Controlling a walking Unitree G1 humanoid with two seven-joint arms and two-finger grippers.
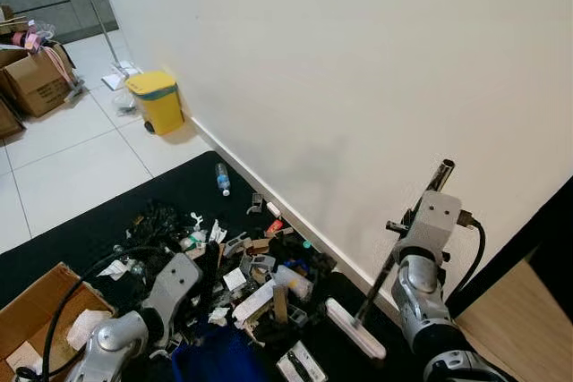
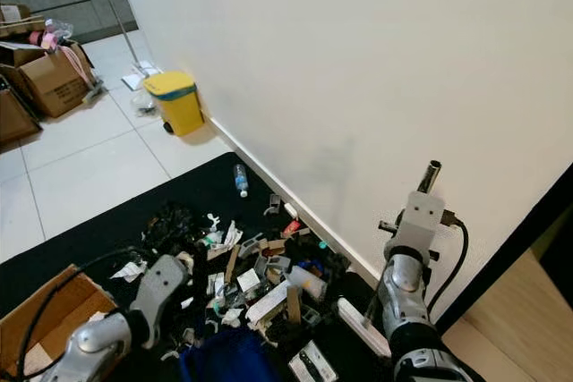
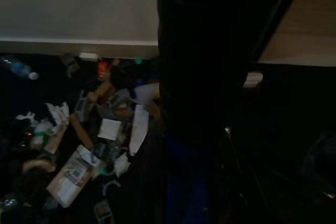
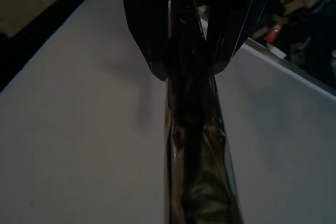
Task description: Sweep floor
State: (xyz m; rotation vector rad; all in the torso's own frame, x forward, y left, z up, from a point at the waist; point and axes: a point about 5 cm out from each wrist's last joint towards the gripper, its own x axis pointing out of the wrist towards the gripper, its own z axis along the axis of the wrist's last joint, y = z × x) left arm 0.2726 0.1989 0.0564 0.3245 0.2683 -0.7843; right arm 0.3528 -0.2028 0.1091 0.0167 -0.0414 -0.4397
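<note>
Rubbish [image 1: 242, 266] lies on the black floor by the wall, left of the right end effector [image 4: 191, 64], which grips the broom handle [image 1: 407, 239] slanting down towards it.

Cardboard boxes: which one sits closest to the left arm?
The open cardboard box on the black mat, right beside the left arm. The other boxes stand far off on the white tiles, past the yellow bin.
</note>
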